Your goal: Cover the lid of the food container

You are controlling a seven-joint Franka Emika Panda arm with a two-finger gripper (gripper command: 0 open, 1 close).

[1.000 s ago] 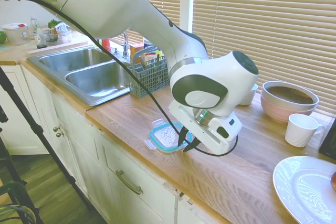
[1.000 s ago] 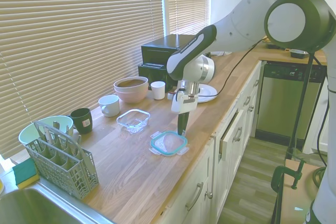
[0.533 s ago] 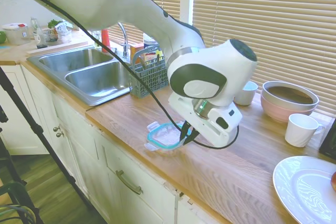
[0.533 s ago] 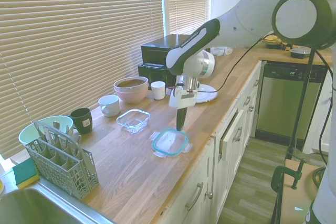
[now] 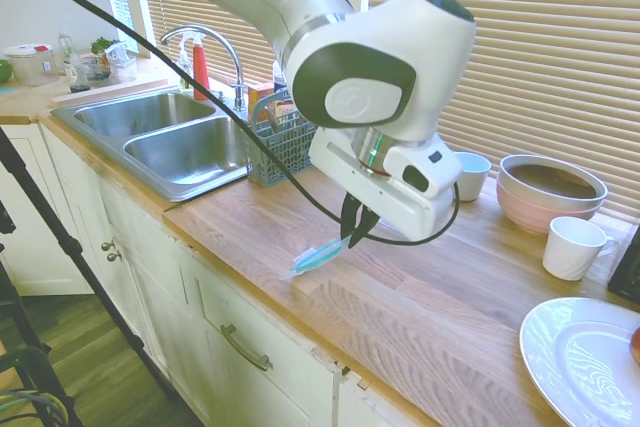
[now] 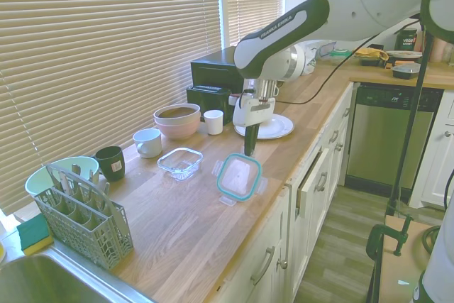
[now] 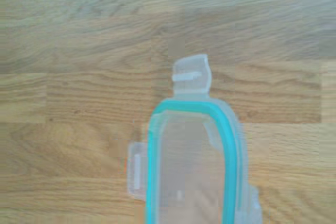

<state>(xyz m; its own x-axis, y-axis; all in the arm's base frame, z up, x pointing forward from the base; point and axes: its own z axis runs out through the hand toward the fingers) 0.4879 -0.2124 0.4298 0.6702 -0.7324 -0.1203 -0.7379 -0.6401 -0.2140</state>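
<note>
My gripper (image 6: 250,151) was pinched on one edge of the lid (image 6: 239,176), which hung tilted above the wooden counter (image 6: 177,232), clear of its surface. The food container (image 6: 180,162) sat on the counter just beside the lid, toward the blinds, uncovered. Because I held a single edge, the lid could swing or slip; from the blurred wrist view its tilt was hard to gauge, so it might have landed skewed on the container's rim.
</note>
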